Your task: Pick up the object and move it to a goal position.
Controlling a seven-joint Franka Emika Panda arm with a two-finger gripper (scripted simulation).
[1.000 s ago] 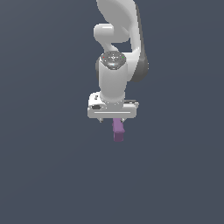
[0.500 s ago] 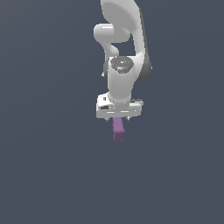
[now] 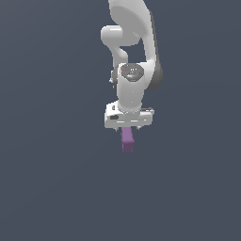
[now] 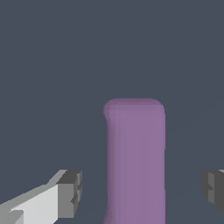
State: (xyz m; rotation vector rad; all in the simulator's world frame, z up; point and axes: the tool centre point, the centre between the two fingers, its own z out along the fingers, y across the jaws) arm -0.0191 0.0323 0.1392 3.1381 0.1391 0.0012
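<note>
Both dark-tipped jaws of the white gripper [image 4: 139,188] spread apart beside, not touching, the matte lilac rounded block [image 4: 134,162] standing on the grey surface [image 3: 56,188]: centre, lower, then close squarely.

A small matte lilac block [image 3: 126,139] with rounded edges rests on the grey surface below the white gripper [image 3: 128,128], slightly tilted.

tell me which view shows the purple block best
The wrist view: the purple block fills much of the frame, rounded end clear, with gaps to both fingers. The exterior view shows it only as a small piece below the hand.
</note>
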